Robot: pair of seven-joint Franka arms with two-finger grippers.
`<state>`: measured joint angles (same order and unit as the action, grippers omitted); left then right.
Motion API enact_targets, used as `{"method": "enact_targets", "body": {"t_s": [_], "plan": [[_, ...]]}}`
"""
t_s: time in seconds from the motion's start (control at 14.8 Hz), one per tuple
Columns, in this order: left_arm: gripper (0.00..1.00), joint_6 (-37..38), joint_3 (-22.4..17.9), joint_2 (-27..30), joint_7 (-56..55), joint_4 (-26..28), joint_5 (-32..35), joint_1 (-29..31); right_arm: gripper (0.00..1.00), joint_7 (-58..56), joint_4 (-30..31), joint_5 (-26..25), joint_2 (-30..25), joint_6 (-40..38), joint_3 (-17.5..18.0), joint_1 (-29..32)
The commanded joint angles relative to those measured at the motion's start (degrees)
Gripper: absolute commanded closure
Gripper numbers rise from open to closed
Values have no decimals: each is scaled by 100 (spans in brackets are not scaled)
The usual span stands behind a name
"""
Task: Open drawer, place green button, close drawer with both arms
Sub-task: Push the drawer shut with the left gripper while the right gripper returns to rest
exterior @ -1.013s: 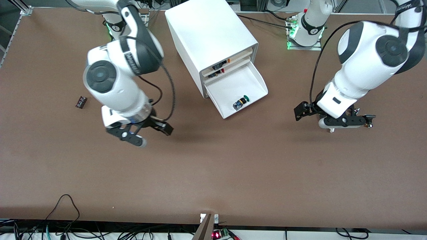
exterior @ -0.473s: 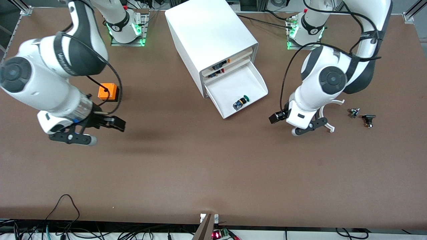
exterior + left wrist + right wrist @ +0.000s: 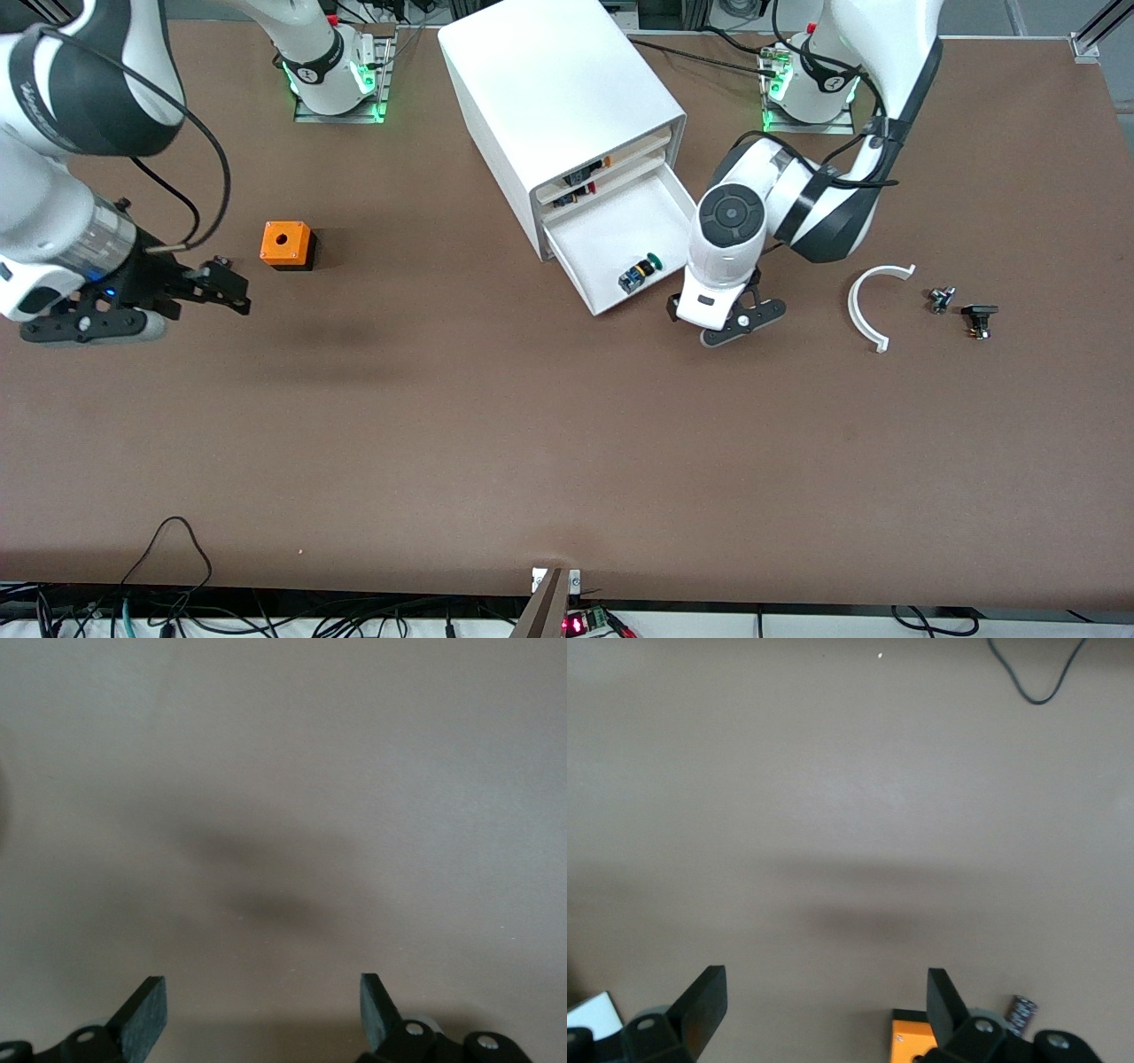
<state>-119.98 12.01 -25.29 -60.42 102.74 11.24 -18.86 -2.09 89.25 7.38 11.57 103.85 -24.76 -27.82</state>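
The white cabinet (image 3: 549, 80) has its lowest drawer (image 3: 616, 232) pulled open. The green-capped button (image 3: 640, 272) lies inside the drawer near its front wall. My left gripper (image 3: 725, 326) is open and empty, over the bare table just beside the drawer's front corner on the left arm's side. In the left wrist view (image 3: 263, 1019) it shows only brown tabletop between the fingers. My right gripper (image 3: 133, 310) is open and empty over the table at the right arm's end, close to the orange box (image 3: 287, 244). It also shows in the right wrist view (image 3: 824, 1010).
The orange box (image 3: 908, 1041) and a dark striped block (image 3: 1021, 1014) show in the right wrist view. A white curved piece (image 3: 873, 306) and two small dark parts (image 3: 941, 299) (image 3: 977, 317) lie toward the left arm's end. The upper drawers hold small dark parts.
The right arm has swung from near the cabinet out to its own end of the table, uncovering the orange box. The left arm has moved in beside the open drawer's front.
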Motion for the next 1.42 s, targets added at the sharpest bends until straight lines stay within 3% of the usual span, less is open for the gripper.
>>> {"method": "enact_targets", "body": {"t_s": [0.0,0.27,0.74,0.81,0.95,1.22,1.35], "plan": [[6,-358,90,-46,-233,175,151,-12,0,15,356,-175,-628,-233,41,-83],[6,-1325,231,-46,-979,781,151,-21,0,480,339,-482,-945,-471,216,-119],[7,-1485,249,-37,-1559,1072,151,-363,0,490,295,-676,-1060,-577,304,-58],[7,-1485,267,-29,-1691,1090,151,-425,0,490,295,-702,-1060,-568,513,125],[7,-1476,433,-11,-1824,1169,151,-382,0,490,286,-703,-1069,-585,1459,1045],[6,-1397,776,-2,-2017,1283,142,-355,0,490,295,-703,-1130,-612,2849,2514],[2,-1388,1091,7,-2175,1336,64,-241,0,481,295,-703,-1130,-620,3038,2676]]}}
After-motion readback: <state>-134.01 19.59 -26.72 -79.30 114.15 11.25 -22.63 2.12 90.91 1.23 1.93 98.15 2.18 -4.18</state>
